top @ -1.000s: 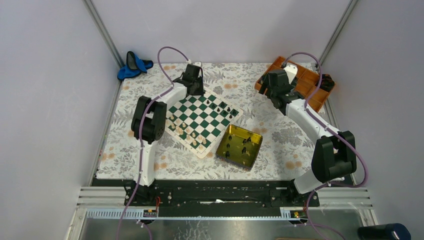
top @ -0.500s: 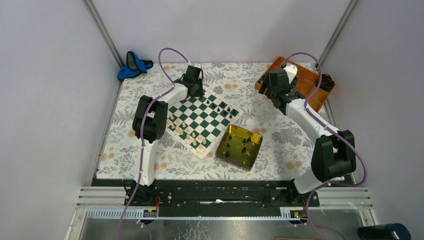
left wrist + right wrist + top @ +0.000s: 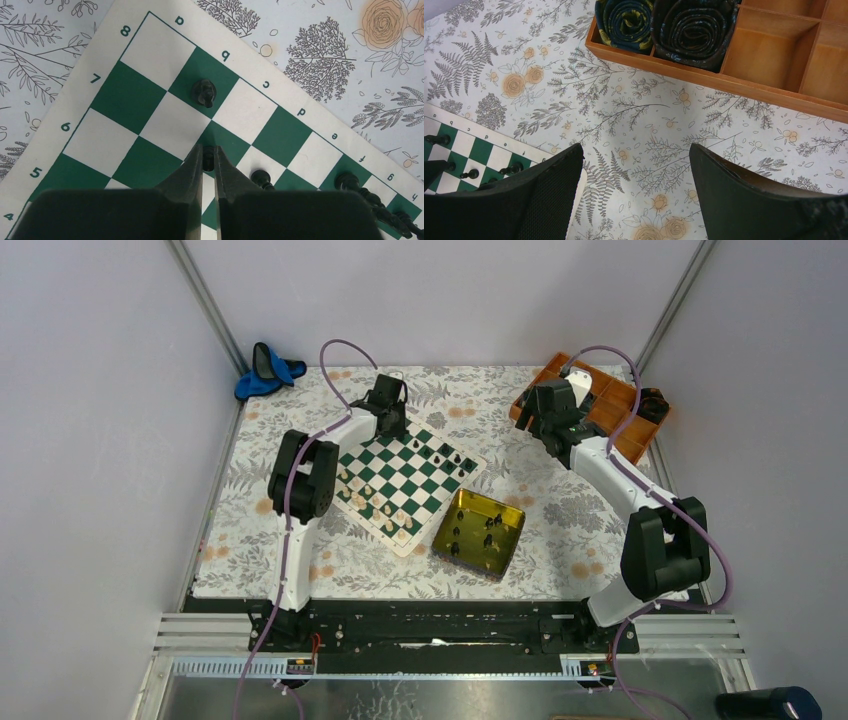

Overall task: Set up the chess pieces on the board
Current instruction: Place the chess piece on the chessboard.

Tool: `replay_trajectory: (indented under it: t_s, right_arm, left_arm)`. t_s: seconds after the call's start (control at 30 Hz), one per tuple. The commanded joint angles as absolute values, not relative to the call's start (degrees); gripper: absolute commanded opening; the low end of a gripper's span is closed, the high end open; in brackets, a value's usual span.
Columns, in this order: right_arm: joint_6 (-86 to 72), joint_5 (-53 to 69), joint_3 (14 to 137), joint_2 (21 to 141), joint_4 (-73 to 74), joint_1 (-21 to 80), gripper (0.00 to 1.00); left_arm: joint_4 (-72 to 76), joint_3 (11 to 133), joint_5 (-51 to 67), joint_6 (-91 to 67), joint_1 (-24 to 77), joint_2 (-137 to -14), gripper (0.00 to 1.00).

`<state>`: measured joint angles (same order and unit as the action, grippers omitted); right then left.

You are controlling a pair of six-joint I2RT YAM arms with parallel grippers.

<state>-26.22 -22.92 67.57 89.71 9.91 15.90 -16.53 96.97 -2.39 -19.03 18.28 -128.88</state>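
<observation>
Diagonally on the floral cloth (image 3: 560,515) lies the board (image 3: 405,478), with cream chess pieces (image 3: 372,498) clustered along its near-left side and black chess pieces (image 3: 440,454) along its far-right edge. More black ones sit in the gold tin tray (image 3: 495,501) just beside the board. Over the board's far corner the left gripper (image 3: 208,150) has its jaws pinched on a tiny black piece (image 3: 208,161); another black piece (image 3: 204,92) stands on the green square by the letter b. Well apart, the right gripper (image 3: 635,150) hangs over the cloth with jaws spread wide, holding nothing, near the orange compartment tray (image 3: 724,80) with its dark rolled items (image 3: 694,30)
</observation>
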Motion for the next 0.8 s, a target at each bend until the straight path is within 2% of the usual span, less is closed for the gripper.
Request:
replay_trajectory:
  t_s: [0.0, 0.2, 0.53, 0.77]
  right_arm:
    - [-26.6, -23.1, 68.3, 89.6, 8.1, 15.5, 0.85]
    - [-27.0, -23.0, 68.3, 89.7, 8.6, 15.5, 0.85]
    - [-27.6, -22.3, 68.1, 89.8, 8.7, 15.5, 0.85]
    - [-27.7, -21.8, 68.2, 89.7, 8.8, 15.4, 0.85]
  left_arm:
    - [-16.4, 99.2, -2.5, -19.3, 18.5, -130.0, 0.01]
    - [-16.6, 99.4, -2.1, -19.2, 19.0, -130.1, 0.04]
    - [-17.3, 98.8, -2.2, -18.6, 19.5, -129.9, 0.26]
    - [-17.3, 98.2, -2.7, -18.7, 19.6, -129.3, 0.33]
